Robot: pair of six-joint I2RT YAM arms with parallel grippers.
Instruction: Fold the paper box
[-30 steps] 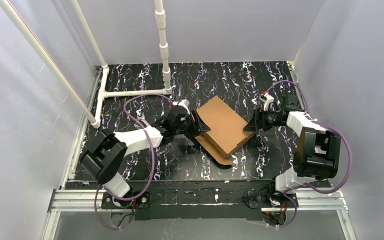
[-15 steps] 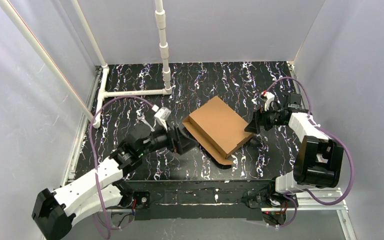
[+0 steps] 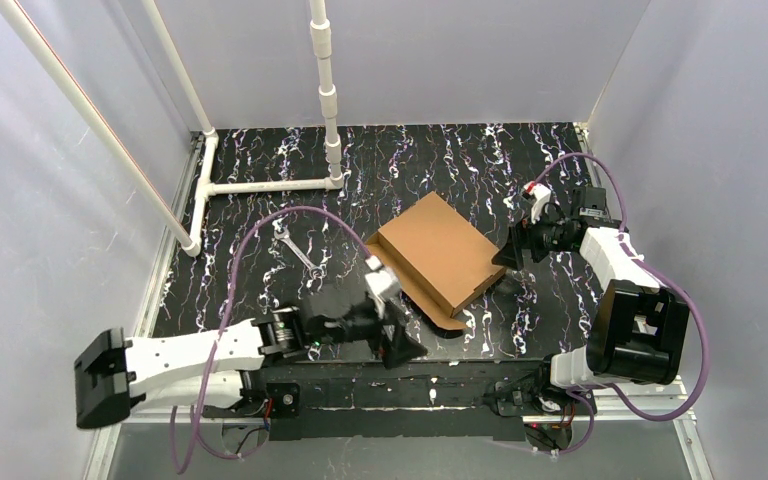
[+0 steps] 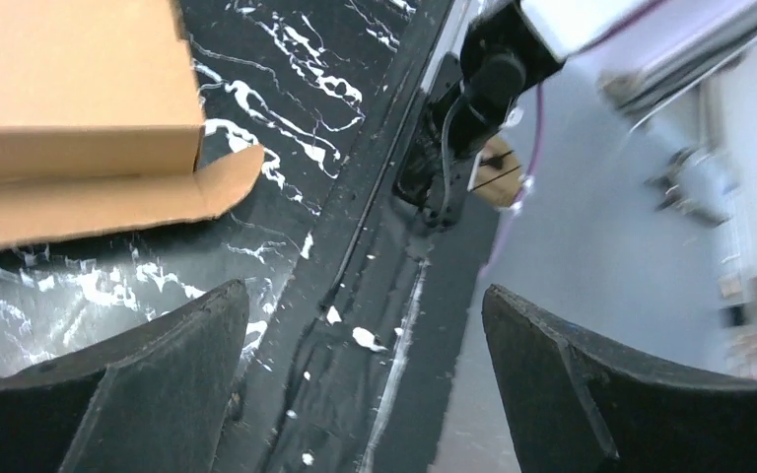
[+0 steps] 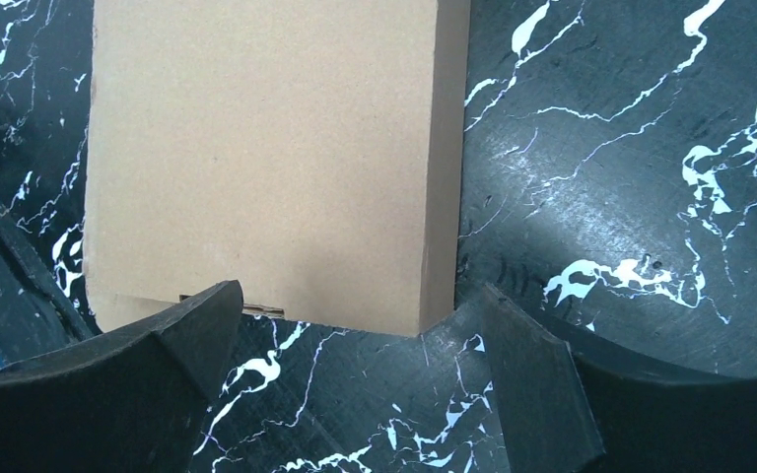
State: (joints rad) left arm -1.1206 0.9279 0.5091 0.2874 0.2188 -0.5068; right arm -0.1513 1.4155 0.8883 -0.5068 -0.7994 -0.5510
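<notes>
The paper box [image 3: 438,253] is brown cardboard, folded into a shallow closed rectangle lying askew mid-table. A rounded flap [image 3: 440,312] sticks out flat along its near side. My left gripper [image 3: 398,345] hovers open over the table's front edge, clear of the box; in the left wrist view the box corner [image 4: 69,89] and flap [image 4: 108,202] lie up left of the empty gripper [image 4: 365,379]. My right gripper [image 3: 507,260] stands open just off the box's right edge. In the right wrist view the box [image 5: 266,158] lies just beyond the gripper [image 5: 355,394], which holds nothing.
A white pipe frame [image 3: 260,185] with an upright post [image 3: 326,90] stands at the back left. A small silver wrench [image 3: 298,250] lies left of the box. Grey walls close in on three sides. A metal rail [image 3: 400,395] runs along the front edge.
The left arm has let go of the box's left side and swung back toward the front edge, its jaws opening. The right gripper has opened and drawn slightly away. The box stays put.
</notes>
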